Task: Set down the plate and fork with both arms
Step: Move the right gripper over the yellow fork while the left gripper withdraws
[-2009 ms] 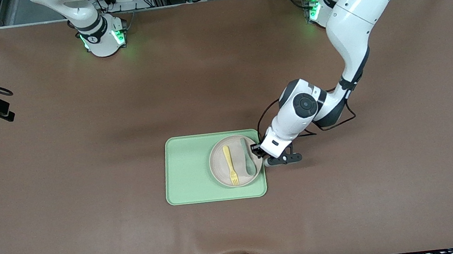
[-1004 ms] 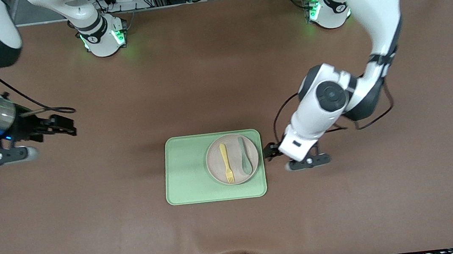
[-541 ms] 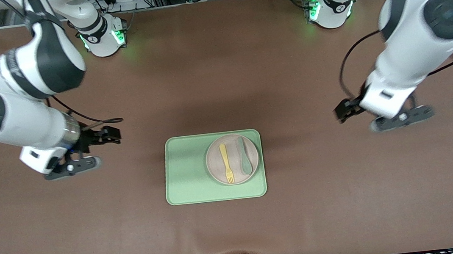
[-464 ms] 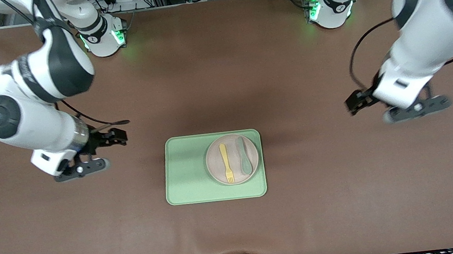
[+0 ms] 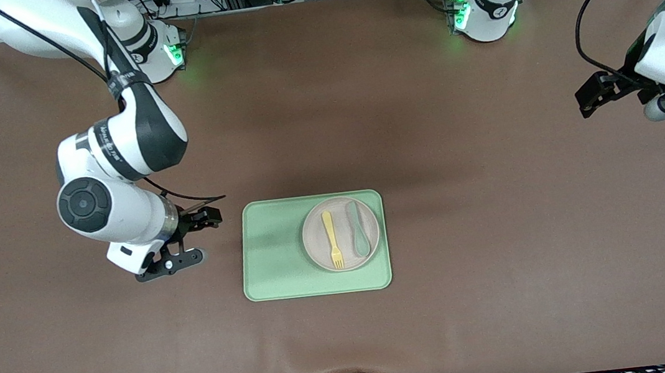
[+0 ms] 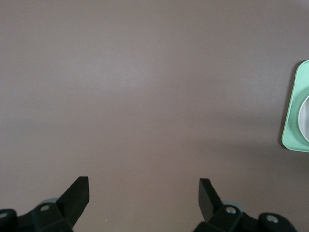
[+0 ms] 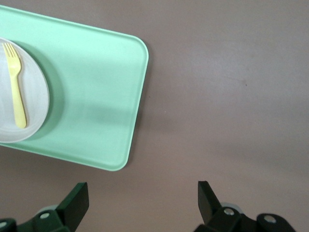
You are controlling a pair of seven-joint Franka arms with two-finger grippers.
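The pale beige-pink plate lies on the light green tray, at the tray's end toward the left arm. On the plate rests the yellow fork, tines toward the front camera. My right gripper hangs open and empty just off the tray's edge toward the right arm's end. Its wrist view shows the tray, plate and fork ahead of the right gripper. My left gripper is open and empty over bare table toward the left arm's end; its wrist view shows the left gripper and a tray corner.
A muted green spoon lies on the plate beside the fork. The brown table mat stretches around the tray. Both arm bases stand along the table edge farthest from the front camera.
The left arm has let go at the plate's edge and swung away toward its end of the table. The right arm has swept in to the tray's edge. Plate, fork and spoon lie still.
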